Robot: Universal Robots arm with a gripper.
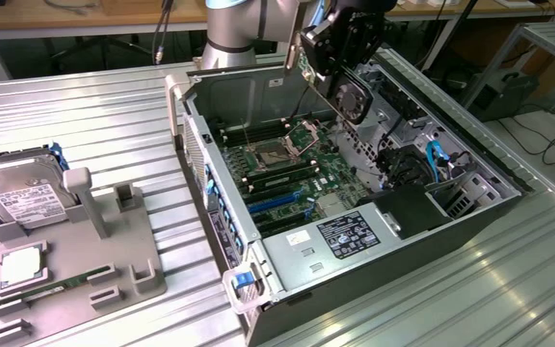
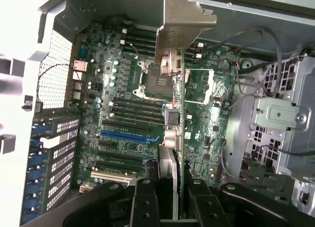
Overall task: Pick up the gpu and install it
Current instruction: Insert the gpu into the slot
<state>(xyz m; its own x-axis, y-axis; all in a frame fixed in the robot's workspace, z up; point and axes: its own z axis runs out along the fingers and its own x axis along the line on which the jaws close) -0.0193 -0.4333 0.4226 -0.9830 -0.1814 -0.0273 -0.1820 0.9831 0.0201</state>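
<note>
Dark and thin, the gpu hangs above the open computer case. The jaws of the gripper clamp its edge.

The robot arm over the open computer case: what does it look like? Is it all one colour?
No, it has several colours. The arm is a thick, round, silvery-grey tube with a pale blue band at one joint. Its gripper is black and blocky, and it ends in two flat black fingers.
</note>
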